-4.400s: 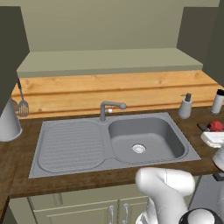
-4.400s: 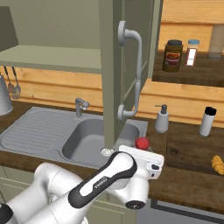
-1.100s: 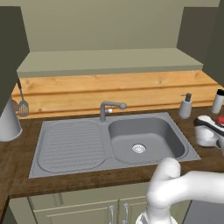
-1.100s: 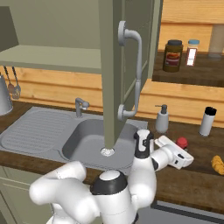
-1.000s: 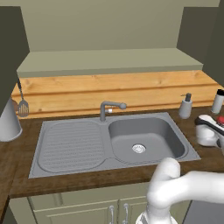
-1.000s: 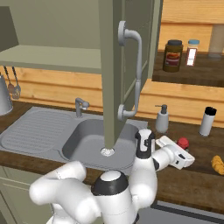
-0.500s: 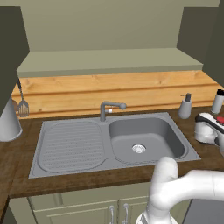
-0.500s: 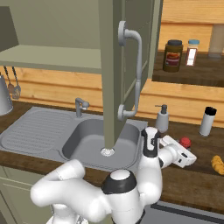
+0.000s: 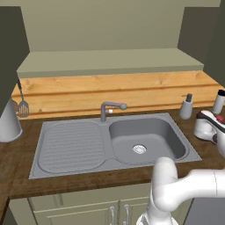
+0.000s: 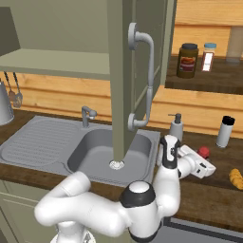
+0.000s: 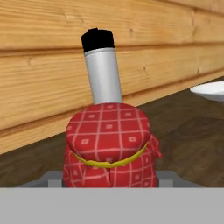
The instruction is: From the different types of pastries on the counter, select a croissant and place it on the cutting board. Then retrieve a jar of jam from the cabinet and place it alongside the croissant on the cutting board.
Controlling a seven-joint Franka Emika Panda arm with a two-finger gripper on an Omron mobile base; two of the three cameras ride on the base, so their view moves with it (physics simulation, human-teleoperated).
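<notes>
Left base view: the arm reaches right across the worktop [image 9: 88, 186], past the sink [image 9: 110, 143], to carry its load boardward

Right base view: the tool [image 10: 203, 161] holds the jar of jam [image 10: 203, 152] low, short of the croissant [image 10: 235, 178], presumably to set it alongside

Hand view: tool pinching the jar of jam [image 11: 109, 146], upright, before a grey bottle [image 11: 103, 72]

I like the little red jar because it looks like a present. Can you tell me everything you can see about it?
The jar of jam is small and squat, wrapped in red checked cloth with little white squares, tied round by a yellow band that puffs the cloth out like a cap. It stands upright, close in front of the hand camera. The claw is shut on it, holding it over the dark wooden counter. Behind it stands a grey bottle with a black cap, against the pale wood wall. From the right base view it shows as a red blob at the claw's tip.
</notes>
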